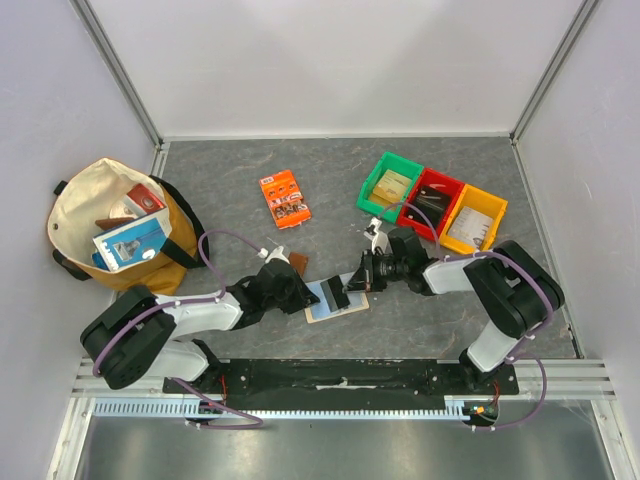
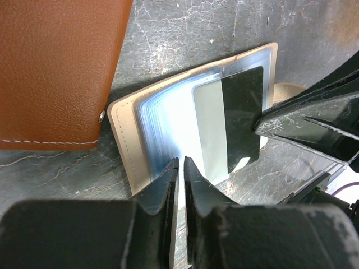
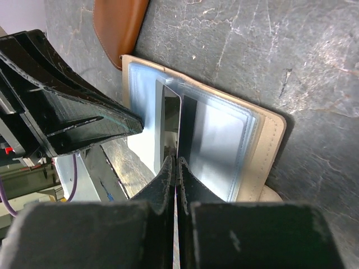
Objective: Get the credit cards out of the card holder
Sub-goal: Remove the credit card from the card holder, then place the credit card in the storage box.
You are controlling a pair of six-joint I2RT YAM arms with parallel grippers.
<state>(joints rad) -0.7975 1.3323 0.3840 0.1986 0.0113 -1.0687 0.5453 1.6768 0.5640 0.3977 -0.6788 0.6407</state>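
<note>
The beige card holder (image 1: 325, 310) lies open on the table, its pale blue plastic sleeves facing up (image 2: 162, 112) (image 3: 224, 140). My right gripper (image 1: 352, 276) (image 3: 176, 159) is shut on the edge of a black credit card (image 2: 242, 112) (image 3: 188, 120). The card sticks partly out of a sleeve. My left gripper (image 1: 303, 290) (image 2: 180, 161) is shut with nothing between its jaws. Its tips rest on the sleeves at the holder's left half, and they also show in the right wrist view (image 3: 120, 120). I cannot make out other cards in the sleeves.
A brown wallet (image 1: 297, 263) (image 2: 56, 67) (image 3: 118, 28) lies just left of the holder. An orange packet (image 1: 284, 198) lies farther back. Green (image 1: 372, 190), red (image 1: 415, 213) and yellow (image 1: 452, 241) bins stand at back right. A canvas bag (image 1: 75, 215) stands at the left.
</note>
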